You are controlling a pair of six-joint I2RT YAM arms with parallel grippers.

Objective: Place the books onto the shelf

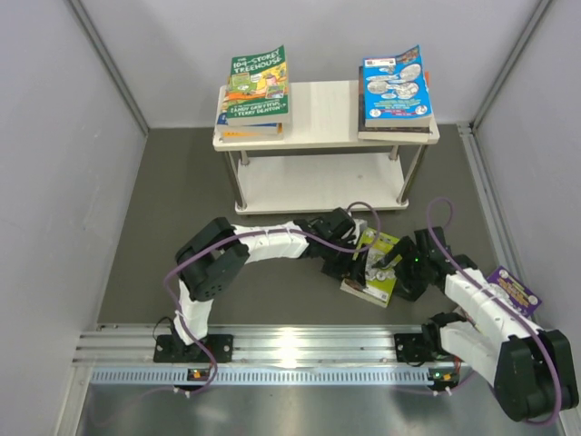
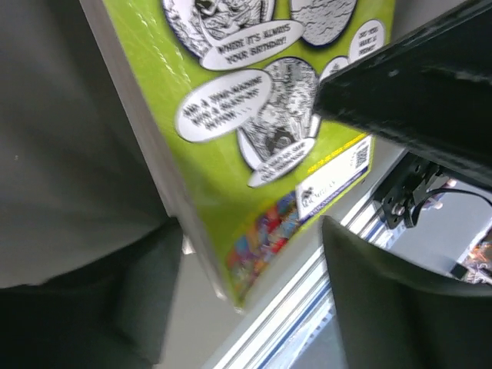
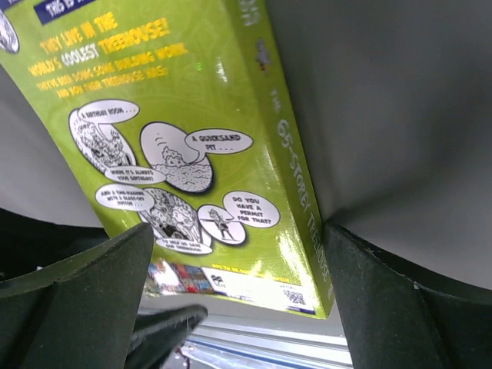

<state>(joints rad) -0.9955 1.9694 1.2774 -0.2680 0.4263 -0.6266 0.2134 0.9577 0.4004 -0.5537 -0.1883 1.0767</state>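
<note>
Our fixed view sits high behind the arms and looks down over the whole floor, with the bases (image 1: 192,348) at its bottom edge and the shelf (image 1: 322,113) at the far side. Our two wrist views sit very close, each looking out between its own fingers (image 3: 77,307) at the lime book (image 1: 375,268). All three views share that book and the rail (image 1: 290,345).

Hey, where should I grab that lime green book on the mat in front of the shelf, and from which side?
Probably through its thickness at a side edge, coming in from that side: the lime green book seems to lie flat, back cover up. The right end effector straddles only the spine edge with open fingers.
</note>
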